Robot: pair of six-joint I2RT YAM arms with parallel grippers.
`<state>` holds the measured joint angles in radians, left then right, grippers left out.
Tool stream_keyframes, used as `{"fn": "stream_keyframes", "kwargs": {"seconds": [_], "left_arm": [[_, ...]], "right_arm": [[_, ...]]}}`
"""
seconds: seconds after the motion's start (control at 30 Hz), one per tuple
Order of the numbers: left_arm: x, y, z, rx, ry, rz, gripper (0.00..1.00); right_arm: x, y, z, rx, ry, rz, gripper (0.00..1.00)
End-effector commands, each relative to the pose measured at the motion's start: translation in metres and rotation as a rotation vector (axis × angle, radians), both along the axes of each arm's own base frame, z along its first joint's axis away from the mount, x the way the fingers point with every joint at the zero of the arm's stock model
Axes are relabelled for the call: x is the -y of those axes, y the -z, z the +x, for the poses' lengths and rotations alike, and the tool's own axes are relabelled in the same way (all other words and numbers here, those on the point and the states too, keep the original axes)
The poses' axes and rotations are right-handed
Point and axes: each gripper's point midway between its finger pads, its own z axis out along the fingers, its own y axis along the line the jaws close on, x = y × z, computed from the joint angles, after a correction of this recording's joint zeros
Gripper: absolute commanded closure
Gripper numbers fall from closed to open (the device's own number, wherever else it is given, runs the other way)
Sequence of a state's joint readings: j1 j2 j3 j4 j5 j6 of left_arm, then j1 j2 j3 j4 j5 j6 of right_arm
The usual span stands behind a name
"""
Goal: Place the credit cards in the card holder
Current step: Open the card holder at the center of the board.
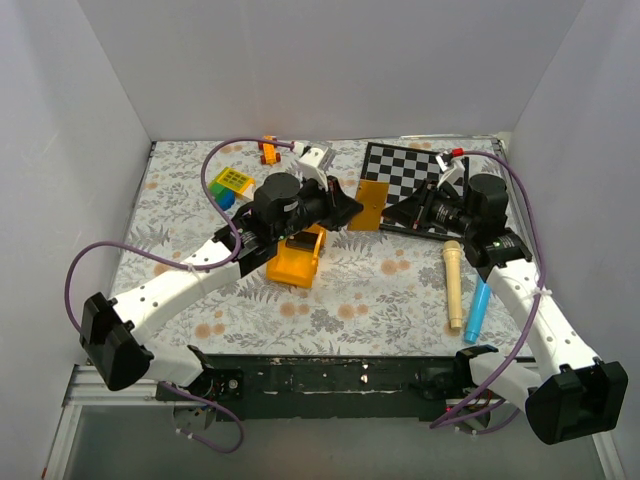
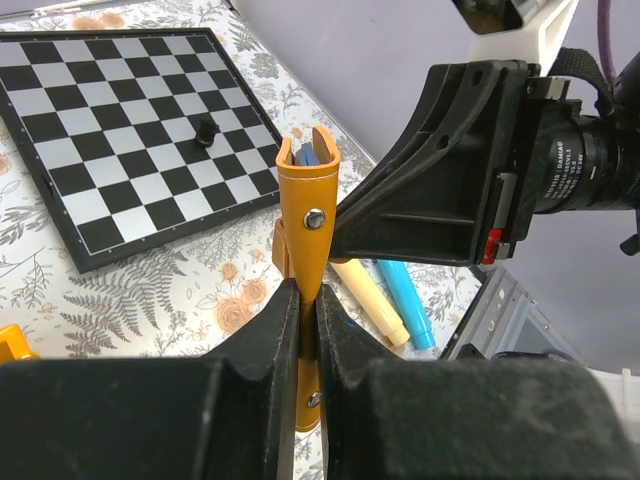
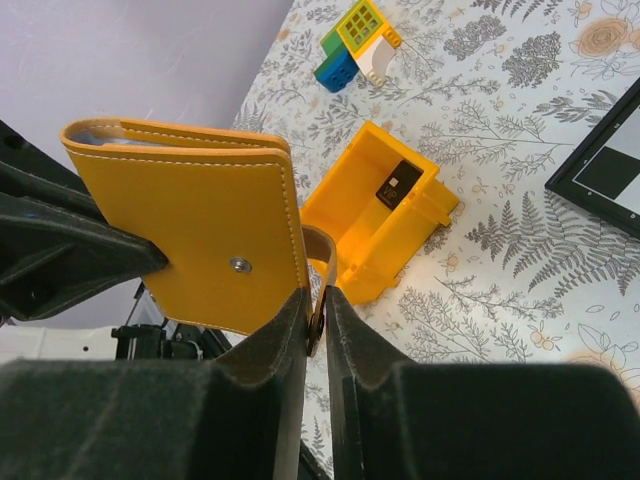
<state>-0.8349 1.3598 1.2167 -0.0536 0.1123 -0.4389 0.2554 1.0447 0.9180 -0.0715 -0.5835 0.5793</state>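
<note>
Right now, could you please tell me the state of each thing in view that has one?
card holder: held off the table, folded, strap unsnapped.
left hand: shut on the card holder.
right hand: shut on its strap.
yellow bin: upright, one black card inside.
chess piece: standing on the chequered board.

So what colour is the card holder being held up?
The card holder is orange-tan with a silver snap stud; best seen in the right wrist view.
</note>
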Motion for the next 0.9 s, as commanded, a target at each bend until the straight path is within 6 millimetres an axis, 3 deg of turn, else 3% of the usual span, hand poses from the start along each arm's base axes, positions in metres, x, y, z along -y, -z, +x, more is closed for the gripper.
{"fn": "stream_keyframes", "kwargs": {"seconds": [0.0, 0.13, 0.27, 0.37, 0.5, 0.67, 0.87], "left_arm": [[-0.007, -0.032, -0.004, 0.063, -0.014, -0.067, 1.0], [-0.008, -0.029, -0.004, 0.059, -0.016, -0.063, 0.84], [-0.008, -0.026, -0.003, 0.057, -0.02, -0.055, 0.68], [-0.008, -0.021, -0.001, 0.05, -0.026, -0.041, 0.47], [-0.012, -0.02, 0.002, 0.048, -0.051, -0.023, 0.32], [-0.023, -0.021, 0.009, 0.066, -0.092, 0.0, 0.28], [-0.036, -0.022, 0.014, 0.088, -0.122, 0.03, 0.26]], "right_arm": [[-0.002, -0.007, 0.004, 0.022, -0.009, 0.023, 0.84], [0.001, -0.008, 0.006, 0.015, 0.023, 0.022, 0.99], [0.005, -0.008, 0.007, 0.001, 0.054, 0.01, 0.99], [0.01, -0.009, 0.008, 0.001, 0.087, -0.007, 0.99], [0.016, -0.011, 0.008, -0.002, 0.116, -0.036, 0.99], [0.017, -0.017, 0.005, -0.013, 0.114, -0.056, 0.99], [0.018, -0.007, 0.002, -0.109, 0.093, -0.11, 0.99]]}}
